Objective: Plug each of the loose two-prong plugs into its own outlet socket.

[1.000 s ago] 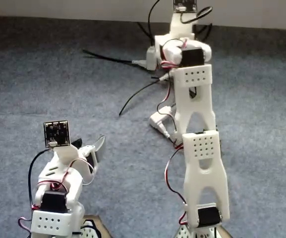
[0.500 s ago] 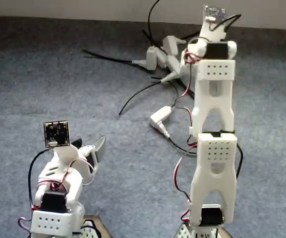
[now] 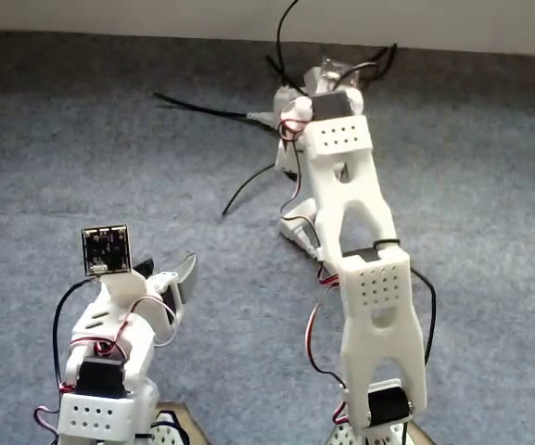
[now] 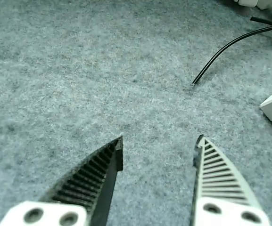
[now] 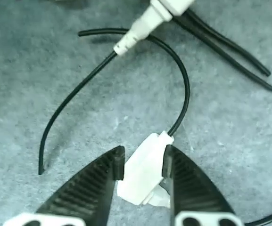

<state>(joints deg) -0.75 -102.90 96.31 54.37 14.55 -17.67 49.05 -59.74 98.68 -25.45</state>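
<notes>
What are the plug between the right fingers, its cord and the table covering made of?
Plug: white, smooth, slight sheen, likely moulded plastic. Cord: black, bends freely, probably rubbery sheath. Table covering: grey, matte, fuzzy nap, looks like felt or short carpet.

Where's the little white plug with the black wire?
In the right wrist view, the white plug is between the fingers of the right gripper, its black wire curling away.

The surface point(image 4: 79, 70) is covered in matt, rough-fibred grey carpet-like cloth. The plug point(image 5: 143, 176) is moulded in smooth white plastic, and its cord point(image 5: 185, 89) is sheathed in smooth, faintly glossy black. The right pincer point(image 5: 144, 149) is faced in ribbed matt black plastic.
</notes>
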